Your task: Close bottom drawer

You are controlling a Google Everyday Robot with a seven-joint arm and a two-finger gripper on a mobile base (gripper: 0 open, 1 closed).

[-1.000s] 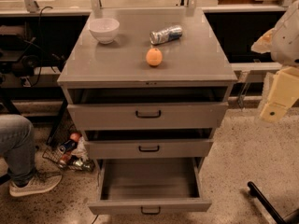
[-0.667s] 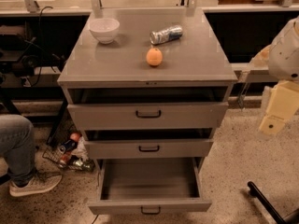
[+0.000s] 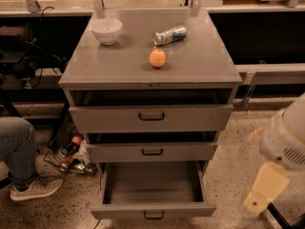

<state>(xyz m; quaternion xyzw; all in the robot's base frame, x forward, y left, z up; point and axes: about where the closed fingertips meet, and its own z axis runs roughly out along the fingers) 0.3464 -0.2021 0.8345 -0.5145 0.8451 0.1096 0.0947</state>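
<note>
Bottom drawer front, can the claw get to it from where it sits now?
Probably yes. The claw hangs low, off to the right of the pulled-out bottom drawer, and only bare floor shows between them; nothing blocks the front.

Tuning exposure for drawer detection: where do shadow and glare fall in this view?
Camera view: overhead light leaves a soft sheen on the grey cabinet top; the pulled-out grey metal bottom drawer has a dim but readable tray, darker under the middle drawer; the cream gripper, low right beside the cabinet, is brightly lit.
</note>
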